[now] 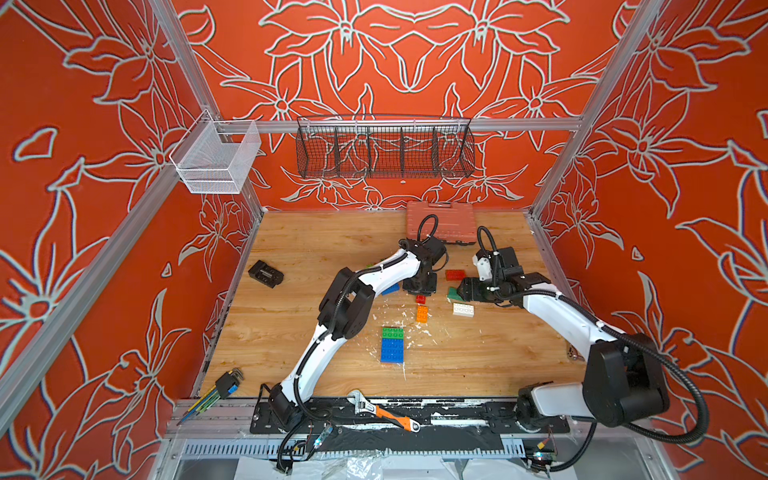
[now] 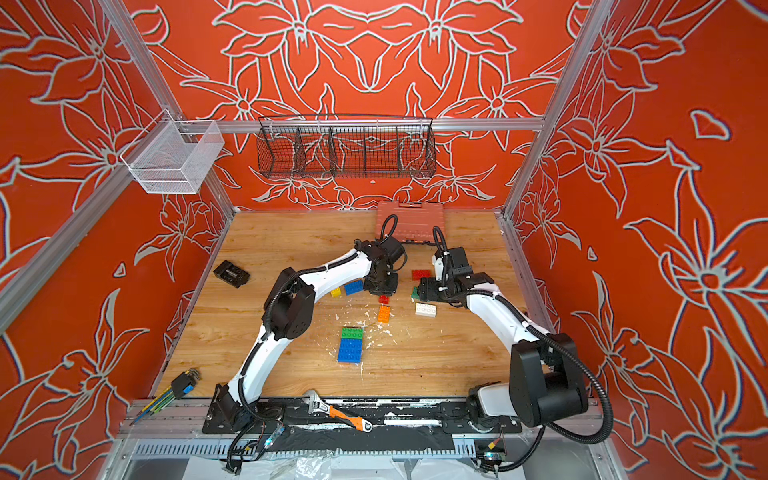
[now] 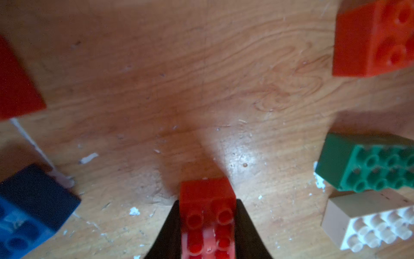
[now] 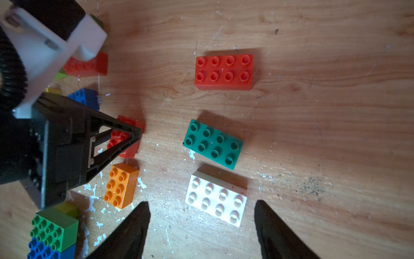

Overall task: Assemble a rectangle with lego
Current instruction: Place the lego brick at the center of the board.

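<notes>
While my L claw [image 3: 208, 201] clamps small red brick [image 3: 207, 190] mid-pick, R claw [image 4: 201, 202] gapes empty; nxt prob. lift to green-blue stack [image 1: 392, 349].

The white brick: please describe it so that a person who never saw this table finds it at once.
On the wooden table, look at the bricks in front of the salmon-pink case. The white brick lies flat, studs up, close beside the dark green brick, on the side toward the arms' bases. It is the only white piece; its neighbours are green, red and orange.
</notes>
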Motion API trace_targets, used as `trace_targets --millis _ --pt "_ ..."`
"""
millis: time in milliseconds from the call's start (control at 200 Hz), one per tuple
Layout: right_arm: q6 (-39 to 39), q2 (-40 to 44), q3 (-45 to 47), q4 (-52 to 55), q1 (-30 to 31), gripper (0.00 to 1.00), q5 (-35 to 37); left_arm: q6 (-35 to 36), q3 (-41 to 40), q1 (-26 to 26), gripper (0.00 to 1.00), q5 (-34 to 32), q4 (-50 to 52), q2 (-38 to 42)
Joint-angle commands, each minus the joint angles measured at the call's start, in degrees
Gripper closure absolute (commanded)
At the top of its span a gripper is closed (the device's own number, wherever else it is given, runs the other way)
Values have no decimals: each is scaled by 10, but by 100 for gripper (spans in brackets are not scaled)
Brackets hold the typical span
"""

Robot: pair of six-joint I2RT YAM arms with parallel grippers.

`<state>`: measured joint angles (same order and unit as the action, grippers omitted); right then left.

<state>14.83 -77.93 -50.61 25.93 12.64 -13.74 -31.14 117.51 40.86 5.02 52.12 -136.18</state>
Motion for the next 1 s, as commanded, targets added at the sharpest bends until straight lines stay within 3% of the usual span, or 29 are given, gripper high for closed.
trace_targets --millis 0,996 --pt "-11 11 6 18 9 26 18 -8 -12 -3 81 10 -15 32" --pt "-18 16 7 27 21 26 29 -28 -64 15 80 -8 -23 49"
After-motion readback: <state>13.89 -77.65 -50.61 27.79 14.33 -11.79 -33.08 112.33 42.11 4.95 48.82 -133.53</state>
